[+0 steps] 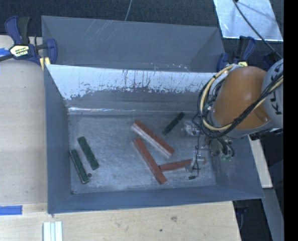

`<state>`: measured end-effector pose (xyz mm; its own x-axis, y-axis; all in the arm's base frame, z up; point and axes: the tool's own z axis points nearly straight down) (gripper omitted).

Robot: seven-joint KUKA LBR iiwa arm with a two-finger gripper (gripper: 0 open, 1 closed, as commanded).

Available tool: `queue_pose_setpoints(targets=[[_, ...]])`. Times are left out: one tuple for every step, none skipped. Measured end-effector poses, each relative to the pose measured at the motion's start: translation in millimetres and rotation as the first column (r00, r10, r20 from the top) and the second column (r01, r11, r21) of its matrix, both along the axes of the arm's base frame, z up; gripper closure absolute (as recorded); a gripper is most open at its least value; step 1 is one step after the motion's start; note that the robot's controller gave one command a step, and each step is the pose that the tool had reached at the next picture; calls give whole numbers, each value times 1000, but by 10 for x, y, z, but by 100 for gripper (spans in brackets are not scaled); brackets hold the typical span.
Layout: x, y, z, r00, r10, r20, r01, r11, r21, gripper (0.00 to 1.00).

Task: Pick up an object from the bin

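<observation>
**Gripper (194, 168) at the right end of a short red-brown bar (175, 166), lower right of the bin (138, 84) floor**

The bar lies flat, its left end touching a longer red-brown bar (149, 159); a paler bar (152, 138) sits just above, and a dark green stick (173, 123) lies nearer the back wall. The right wall is close beside the gripper. Bare floor opens toward the centre-left, as far as two green sticks (83, 159). The arm enters from the right with its orange-covered wrist (241, 97) bent downward. I cannot tell whether the gripper is open or closed.
</observation>
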<state>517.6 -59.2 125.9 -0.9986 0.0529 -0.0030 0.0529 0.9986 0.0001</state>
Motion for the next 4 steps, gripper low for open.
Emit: queue_pose_setpoints(targets=[[-53,71,-283,992,-123,-2,123,992,-1,0],[-95,225,-408,999,-33,-1,33,999,0,0],[-248,237,-554,925,-379,-1,379,925,0,100],[-248,237,-554,925,-379,-1,379,925,0,100]])
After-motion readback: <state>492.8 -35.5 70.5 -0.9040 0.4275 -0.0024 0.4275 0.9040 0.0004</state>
